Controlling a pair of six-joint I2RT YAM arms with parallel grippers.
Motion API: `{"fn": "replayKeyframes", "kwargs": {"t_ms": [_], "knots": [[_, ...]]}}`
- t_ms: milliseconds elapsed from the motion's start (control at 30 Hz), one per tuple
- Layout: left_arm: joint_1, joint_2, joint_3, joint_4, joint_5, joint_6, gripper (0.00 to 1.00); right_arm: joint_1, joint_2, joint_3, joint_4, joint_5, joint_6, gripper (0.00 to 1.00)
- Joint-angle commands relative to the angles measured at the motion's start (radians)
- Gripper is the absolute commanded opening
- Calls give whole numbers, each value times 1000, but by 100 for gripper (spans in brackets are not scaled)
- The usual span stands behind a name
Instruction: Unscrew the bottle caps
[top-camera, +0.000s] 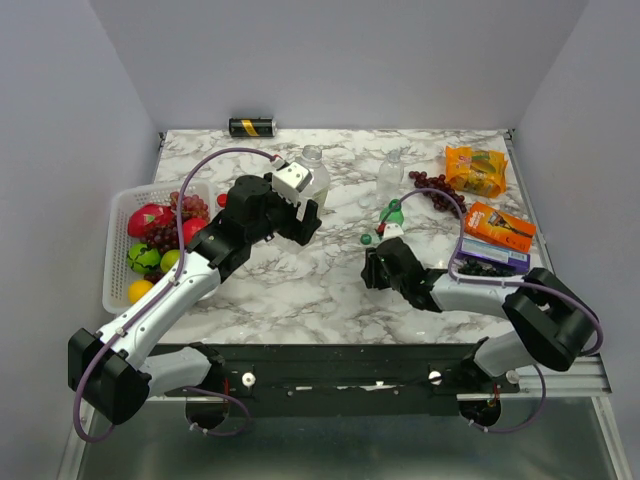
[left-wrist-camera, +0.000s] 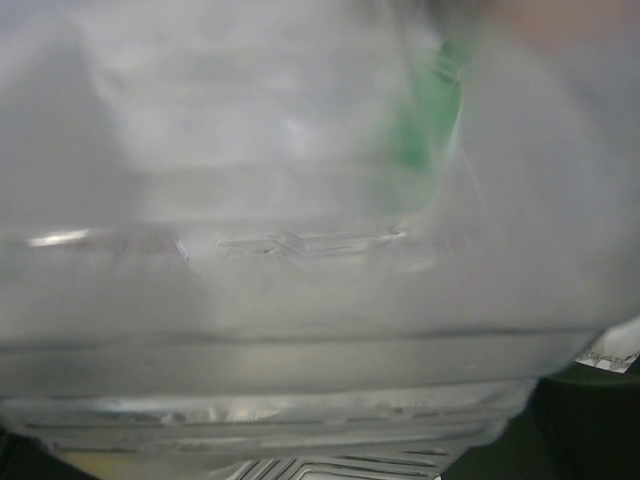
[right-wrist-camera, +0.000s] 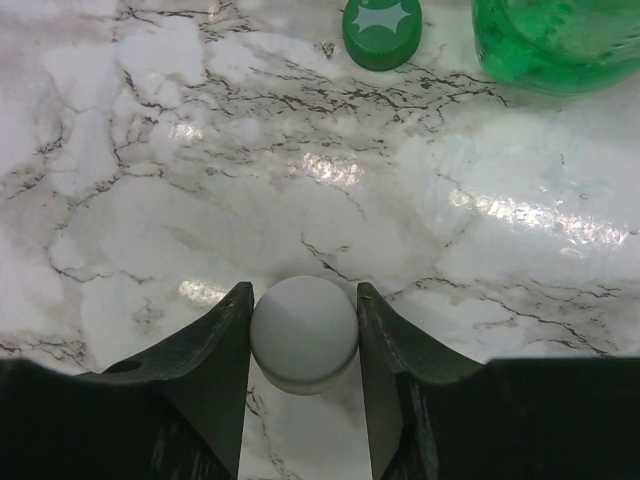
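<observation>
White plastic shows first: a white cap (right-wrist-camera: 303, 335) sits pinched between the two dark fingers of the right gripper (right-wrist-camera: 303, 292), one finger pressed to each side of it, low over the marbled counter (right-wrist-camera: 150, 160). Whether the cap touches the counter I cannot tell.

Ahead of this gripper and a little to its left, a green cap (right-wrist-camera: 381, 30) lies flat on the counter, apart from any bottle. Ahead and to its right is the small green bottle (right-wrist-camera: 555, 40), only its lower part in the wrist view. Farther out beyond the green bottle stands the second larger clear bottle (top-camera: 390, 170). A bunch of dark grapes (top-camera: 435, 190) lies to that bottle's right, and orange packets (top-camera: 475, 170) lie farther right again.

The left gripper (top-camera: 305, 197) is well off to the left of the right one and farther from the arm bases. It is clamped, jaws set wide, on the body of a larger clear bottle (top-camera: 316, 172), which stands upright. That bottle is so near the left wrist camera that it fills the view as a pale blur, with a smear of green showing through it. Behind and to the left of this gripper is a white basket (top-camera: 115, 235) of fruit. Far beyond the gripper, at the counter's back edge, a black-and-gold can (top-camera: 252, 127) lies on its side.
</observation>
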Motion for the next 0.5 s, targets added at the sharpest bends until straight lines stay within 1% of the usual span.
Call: {"fn": "replayKeyframes", "kwargs": {"t_ms": [0,233,300,367,400,467], "knots": [[2,-23,34,14,5,-7,16,18,65,28,63,69,19,31],[2,-16,35,10,11,-8,16,32,136,68,44,92,30,39],[2,-14,37,10,11,-8,16,32,139,77,29,105,36,45],[2,-14,37,10,14,-7,16,33,133,80,12,124,43,48],[2,-16,37,10,16,-7,16,32,132,79,7,126,47,52],[2,-16,38,8,20,-8,16,33,124,80,-3,134,51,55]]}}
